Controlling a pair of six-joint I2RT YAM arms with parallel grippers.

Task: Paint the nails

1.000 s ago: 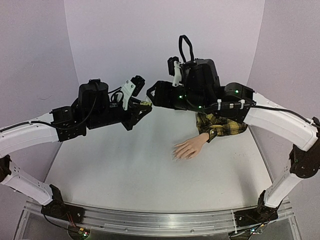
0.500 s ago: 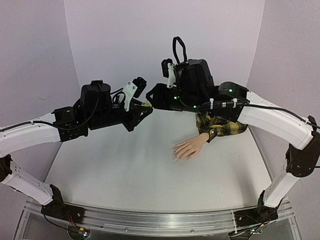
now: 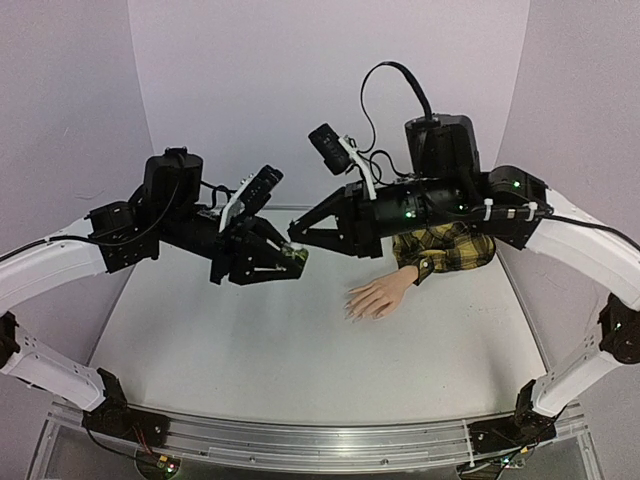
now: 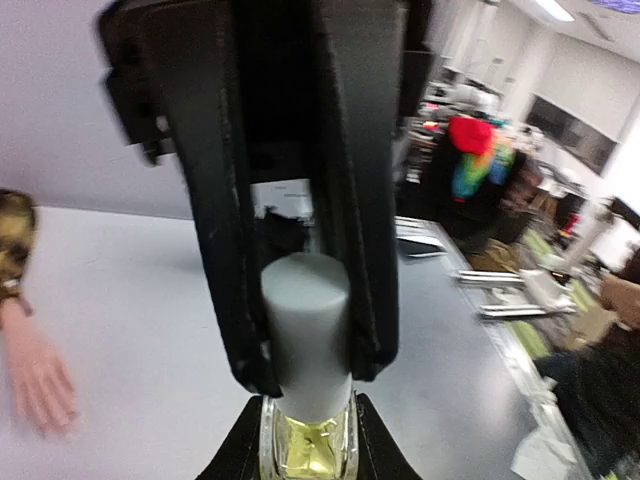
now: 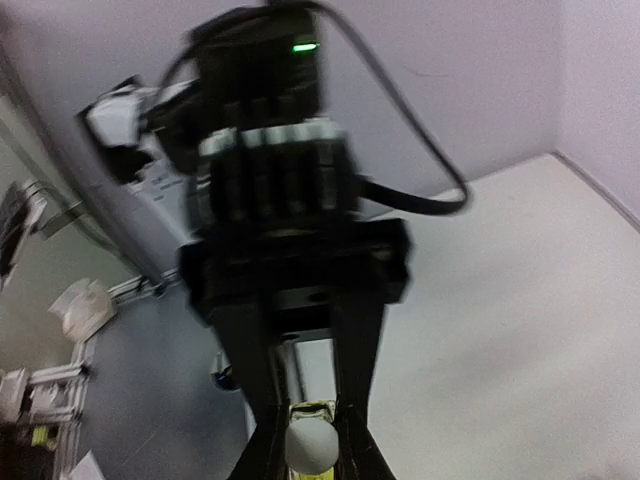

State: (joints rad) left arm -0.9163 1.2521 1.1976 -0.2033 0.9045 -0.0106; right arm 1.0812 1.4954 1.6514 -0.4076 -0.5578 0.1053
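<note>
A tiny yellowish bottle (image 3: 297, 258) with a white cap (image 4: 305, 330) hangs in the air between both grippers, above the table. My left gripper (image 3: 290, 266) is shut on the glass body (image 4: 308, 445). My right gripper (image 3: 297, 243) is shut on the cap (image 5: 312, 447). The cap is seated on the bottle. The skin-coloured mannequin hand (image 3: 378, 297) lies palm down to the right, with a yellow-and-black plaid sleeve (image 3: 445, 248). Its nails (image 3: 352, 311) point left and are too small to make out. The hand also shows blurred in the left wrist view (image 4: 35, 375).
The white table (image 3: 250, 370) has purple walls behind and at both sides. The right arm (image 3: 560, 235) reaches over the sleeve. A metal rail (image 3: 300, 440) runs along the near edge.
Both grippers have come down and toward the front with the bottle between them. The right wrist has turned, so its camera and cable now stand higher. The mannequin hand has not moved.
</note>
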